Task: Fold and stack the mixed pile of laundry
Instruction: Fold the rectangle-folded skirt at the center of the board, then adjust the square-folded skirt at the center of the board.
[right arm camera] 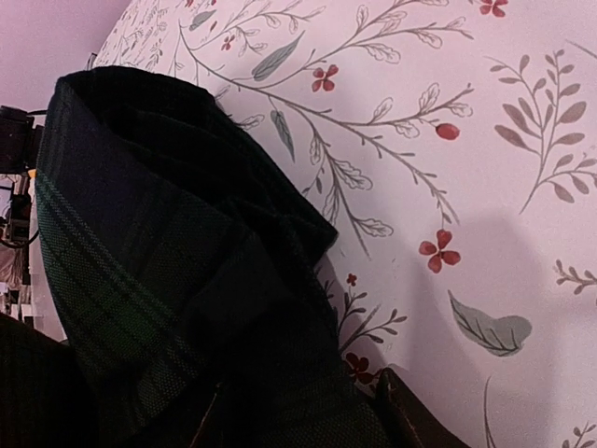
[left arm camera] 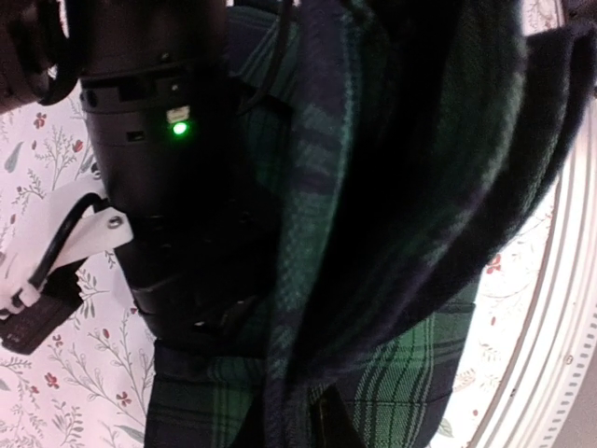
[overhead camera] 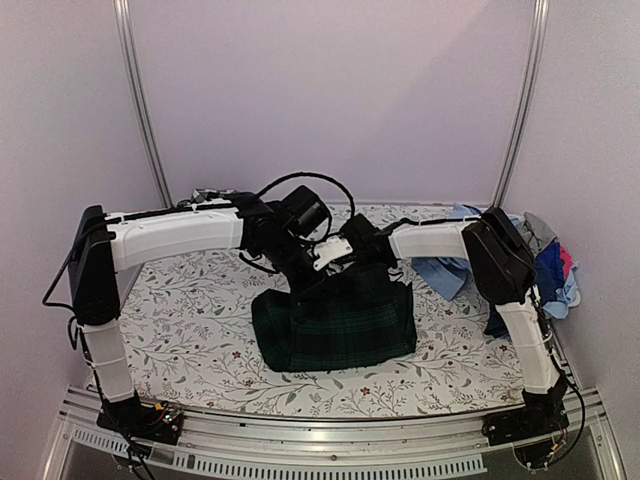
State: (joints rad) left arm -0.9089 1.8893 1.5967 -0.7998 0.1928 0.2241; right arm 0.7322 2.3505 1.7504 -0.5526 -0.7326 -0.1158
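The dark green-navy plaid garment (overhead camera: 340,325) lies bunched in the middle of the floral table covering (overhead camera: 200,310), with its upper edge drawn up toward both grippers. My left gripper (overhead camera: 300,262) is shut on the plaid garment (left arm camera: 448,373); cloth drapes over the jaws, and both dark fingertips show. My right gripper (overhead camera: 342,260) is just right of it at the same edge. In the right wrist view its fingers (right arm camera: 410,415) stand apart, with a fold of the plaid garment (right arm camera: 140,261) filling the gap. The rest of the mixed laundry pile (overhead camera: 545,265) sits at the far right.
A light blue piece (overhead camera: 445,272) spills from the pile toward the middle, under the right forearm. The two arms cross close together above the garment. Metal rails run along the near table edge (overhead camera: 330,440), and walls close the back and sides.
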